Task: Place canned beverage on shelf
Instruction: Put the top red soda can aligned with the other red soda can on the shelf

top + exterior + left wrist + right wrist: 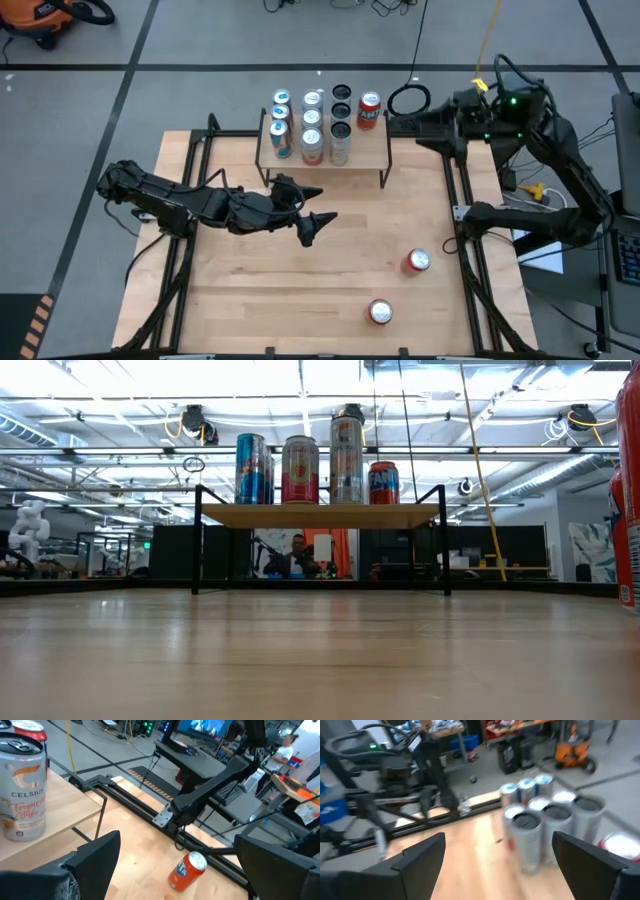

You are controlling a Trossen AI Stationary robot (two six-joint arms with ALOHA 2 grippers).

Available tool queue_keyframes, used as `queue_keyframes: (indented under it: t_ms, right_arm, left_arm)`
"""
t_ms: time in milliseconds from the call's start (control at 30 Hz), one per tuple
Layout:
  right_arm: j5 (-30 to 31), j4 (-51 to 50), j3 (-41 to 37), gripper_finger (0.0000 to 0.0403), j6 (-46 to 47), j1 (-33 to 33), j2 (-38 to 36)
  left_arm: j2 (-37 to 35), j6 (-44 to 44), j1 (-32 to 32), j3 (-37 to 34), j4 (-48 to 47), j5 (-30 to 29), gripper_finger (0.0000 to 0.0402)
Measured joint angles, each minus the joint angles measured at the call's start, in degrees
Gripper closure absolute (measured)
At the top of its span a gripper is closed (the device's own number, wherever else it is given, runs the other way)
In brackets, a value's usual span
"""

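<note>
Two red cans [417, 261] remain on the surface's near right, and the left end effector [318, 226], jaws open and empty mid-surface, risks knocking one rolling, or toppling the crowded cans on the far shelf [372, 152] when adding another.

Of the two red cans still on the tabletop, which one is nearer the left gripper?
The red can closer to the table's right rail; the other red can sits nearer the front edge, farther from the left gripper.
</note>
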Motion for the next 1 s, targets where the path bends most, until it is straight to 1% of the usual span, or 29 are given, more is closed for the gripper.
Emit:
queue_keyframes:
  t_ms: [100,233,433,533,667,800,1000]
  right_arm:
    - [0.0,-3.7,0.0,0.0059,4.0,2.5,-1.3]
    - [-0.1,-7.6,0.0,0.0073,7.4,6.5,-1.7]
    - [0.3,-8.8,0.0,0.0095,10.6,13.2,-1.6]
    - [3.8,-11.0,0.0,0.0098,10.7,16.7,-1.7]
    - [9.8,-15.9,0.0,0.0098,10.9,20.8,-1.6]
    - [16.1,-18.6,0.0,0.0099,13.7,23.9,-1.2]
    - [16.4,-19.0,0.0,0.0099,15.4,27.0,0.6]
  left_arm:
    - [0.0,0.1,0.0,0.0,-1.1,1.3,0.0008]
    - [0.0,0.1,0.0,0.0,-1.1,4.2,0.0008]
    - [0.0,-0.3,-0.6,0.0,-1.1,5.6,0.0008]
    - [0.0,-0.4,-1.3,0.0,-1.1,5.7,0.0008]
    - [0.0,-0.5,-2.6,0.0,-1.0,5.6,0.0008]
    - [0.0,-2.0,-4.2,0.0,-1.0,5.3,0.0008]
    - [0.4,-3.4,-5.9,0.0,-1.0,3.9,0.0008]
